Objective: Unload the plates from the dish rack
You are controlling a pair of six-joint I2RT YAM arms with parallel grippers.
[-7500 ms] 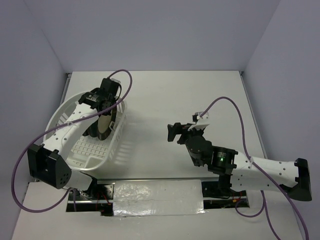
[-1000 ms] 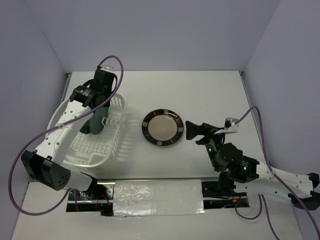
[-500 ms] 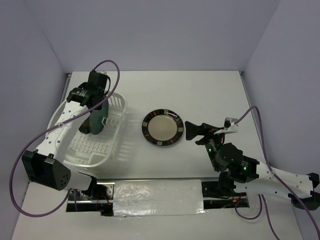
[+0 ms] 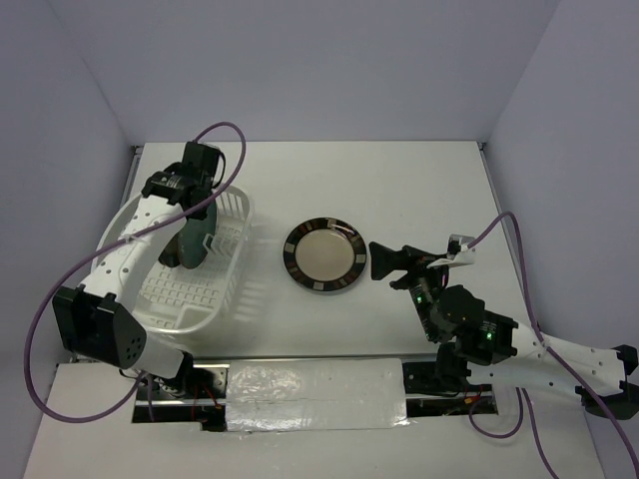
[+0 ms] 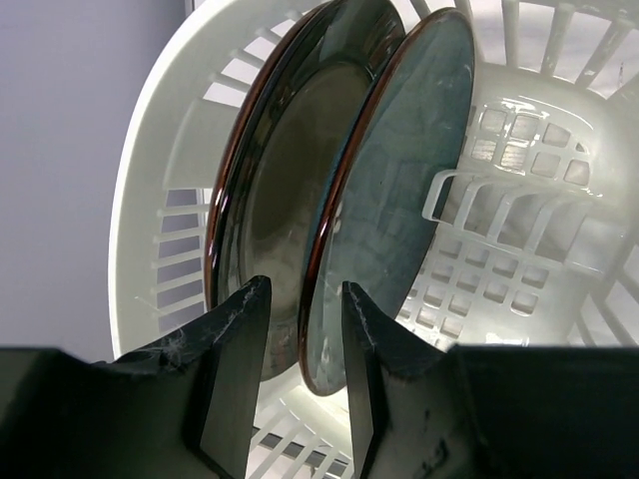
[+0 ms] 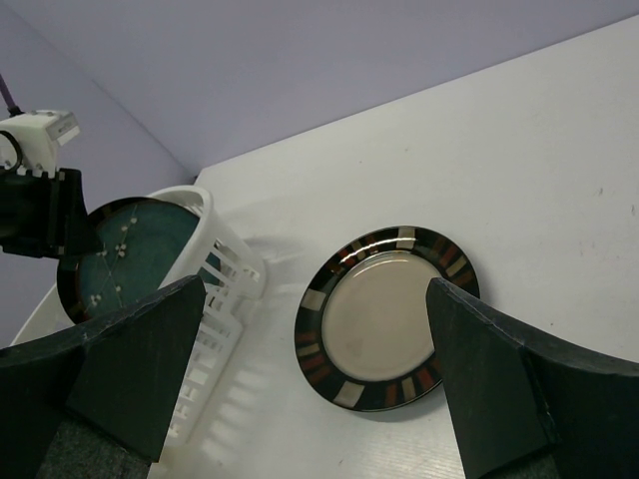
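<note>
While the left gripper (image 5: 300,384), partly open, straddles the upright teal plate's (image 5: 399,180) rim inside the dish rack (image 5: 519,200), the right gripper (image 6: 310,419) gapes wide and empty, the black-rimmed plate (image 6: 384,314) flat just ahead.

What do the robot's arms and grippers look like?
The left arm and right arm have white links, black joints and a purple cable. The left gripper and right gripper have two black fingers each. A green light shows on the right arm.
</note>
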